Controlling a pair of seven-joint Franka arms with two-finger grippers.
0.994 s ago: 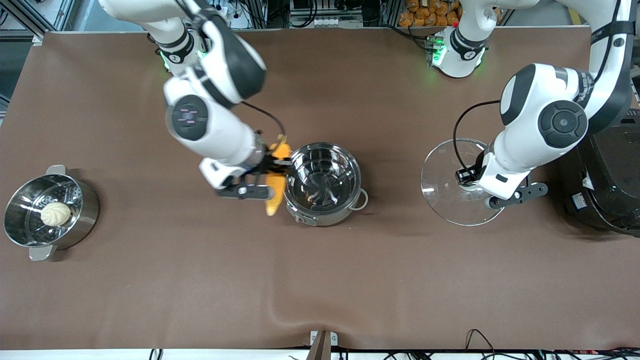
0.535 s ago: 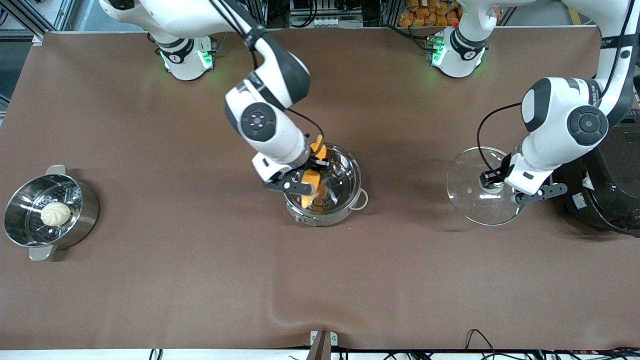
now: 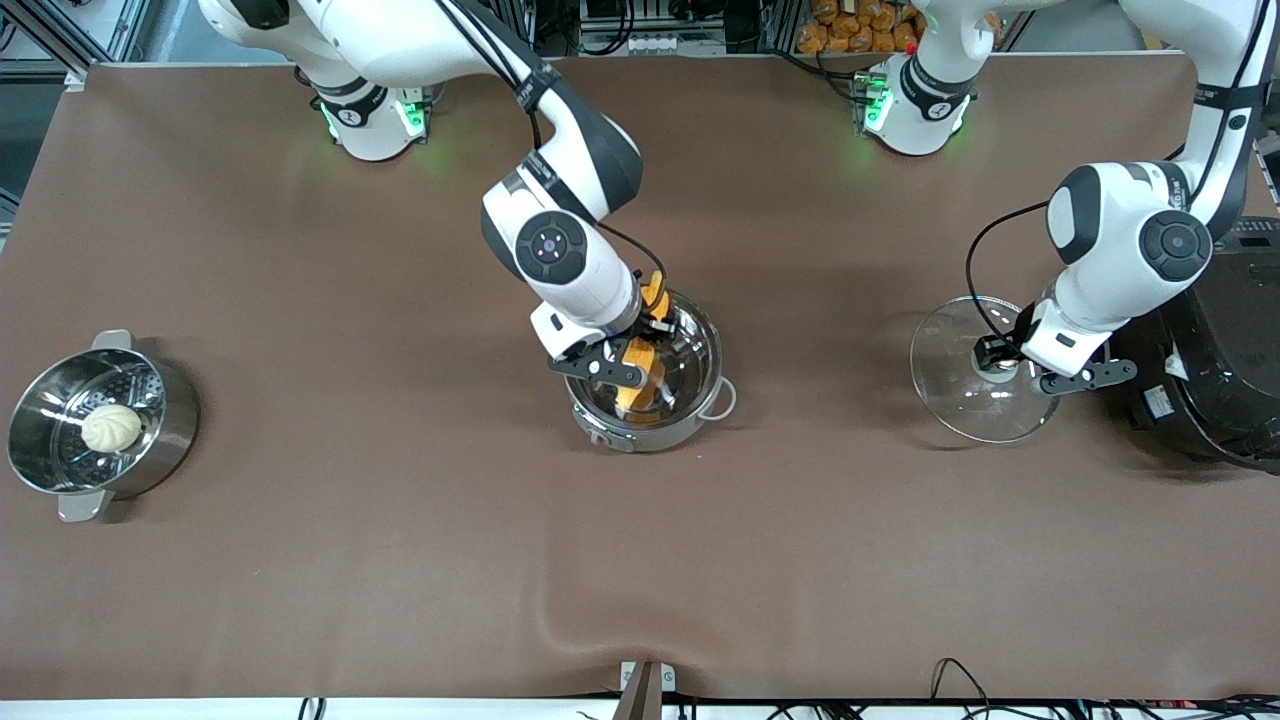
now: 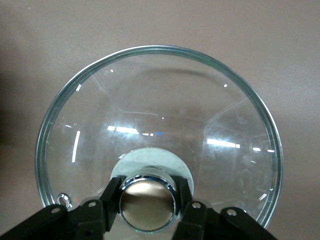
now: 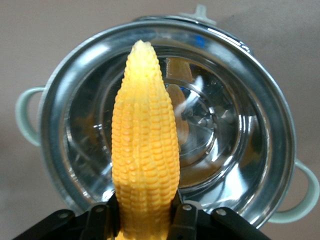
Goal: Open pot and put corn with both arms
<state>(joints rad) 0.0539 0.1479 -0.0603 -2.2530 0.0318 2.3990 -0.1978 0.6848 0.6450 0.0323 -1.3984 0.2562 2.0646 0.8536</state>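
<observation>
Right tool (image 3: 640, 352): hanging over the open pot, its fingers (image 5: 182, 220) pinching the thick end of the corn from both sides.
Corn (image 3: 645, 362): being held in the air above the pot's mouth; in the right wrist view (image 5: 145, 150) its pointed tip is reaching out across the pot's opening, and its reflection is showing on the shiny inner wall.
Pot (image 3: 690, 410): sitting uncovered on the brown surface (image 3: 400, 560) about midway between the two arms' ends, its wire loop handles sticking out at the rim; the right wrist view (image 5: 250, 150) is showing its inside holding nothing.
Left tool (image 3: 1000, 355): gripping the metal knob (image 4: 146, 202) of the glass lid, fingers (image 4: 107, 210) pressing on either side of it.
Lid (image 3: 950, 385): being held by the left tool over the bare surface toward the left arm's end, just beside the black rice cooker (image 3: 1220, 350); whether its rim is touching the surface, I cannot tell.
Steamer pot (image 3: 150, 450): sitting toward the right arm's end of the surface, well apart from the pot.
White bun (image 3: 111, 427): lying inside the steamer pot on its perforated insert.
</observation>
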